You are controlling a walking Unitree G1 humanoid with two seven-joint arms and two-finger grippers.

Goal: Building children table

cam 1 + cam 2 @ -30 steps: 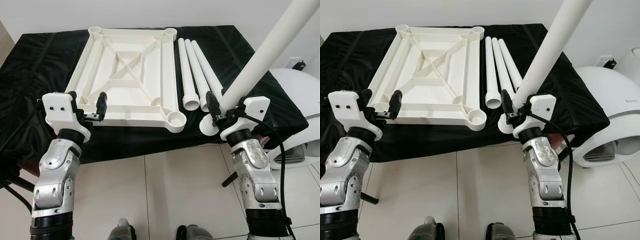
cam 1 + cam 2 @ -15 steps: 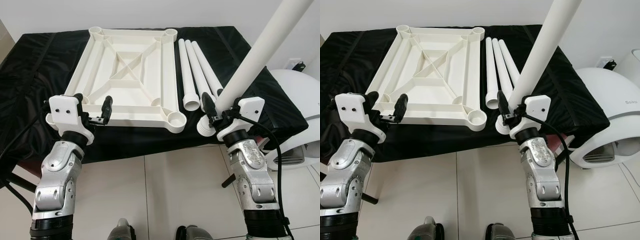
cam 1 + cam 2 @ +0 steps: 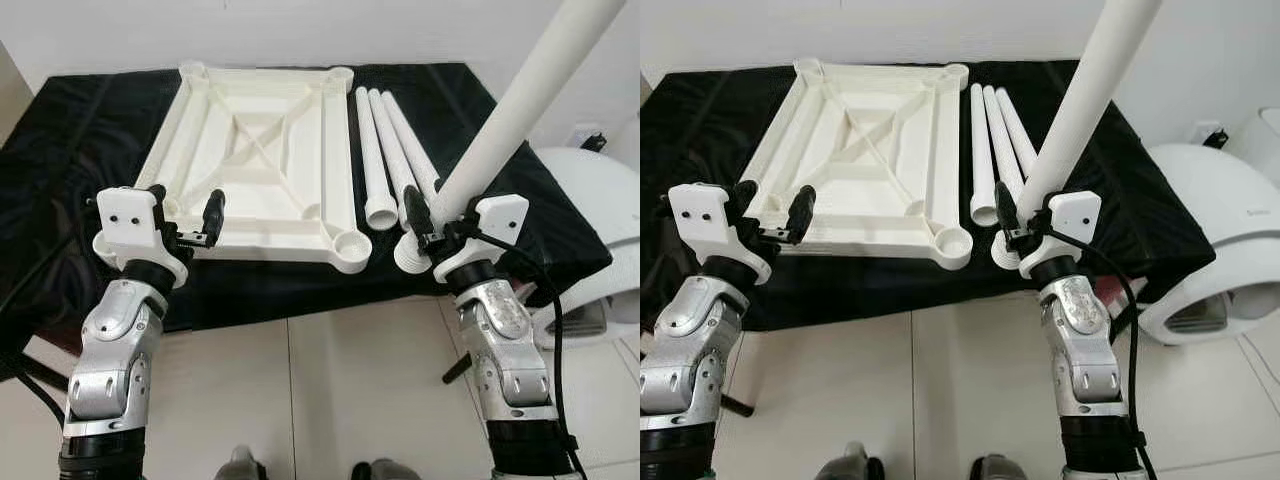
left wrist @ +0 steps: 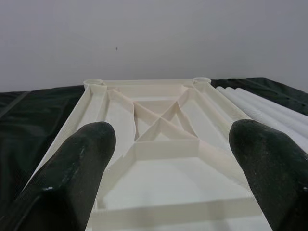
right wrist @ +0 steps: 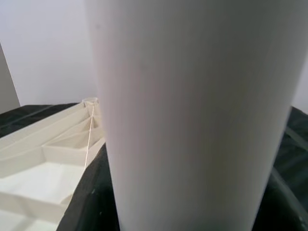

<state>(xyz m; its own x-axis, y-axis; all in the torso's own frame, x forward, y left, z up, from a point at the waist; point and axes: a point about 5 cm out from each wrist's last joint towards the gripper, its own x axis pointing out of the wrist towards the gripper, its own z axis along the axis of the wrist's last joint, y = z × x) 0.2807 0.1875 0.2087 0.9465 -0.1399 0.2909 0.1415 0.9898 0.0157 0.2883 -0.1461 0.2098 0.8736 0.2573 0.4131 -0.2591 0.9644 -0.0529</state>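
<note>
Count: one white tabletop, upside down with its ribbed underside up; four white table legs, of which three loose legs lie side by side and one held leg is off the surface. The tabletop lies flat on a black cloth that covers the work surface, with a round socket at each of its four corners; the near right socket is empty and open upward, as are the other three. The three loose legs lie on the cloth just to the right of the tabletop, parallel to its right edge, open ends toward the robot. The right gripper is clamped on the held leg close to its ribbed lower end, which sits just right of the near right socket and beside the ends of the loose legs; the leg rises tilted up and to the right, out past the top of the picture. In the right wrist view the held leg blocks most of the sight, with a corner of the tabletop beside it. The left gripper sits at the near left edge of the tabletop, fingers spread wide and holding nothing. A white rounded appliance stands on the tiled floor right of the table.
</note>
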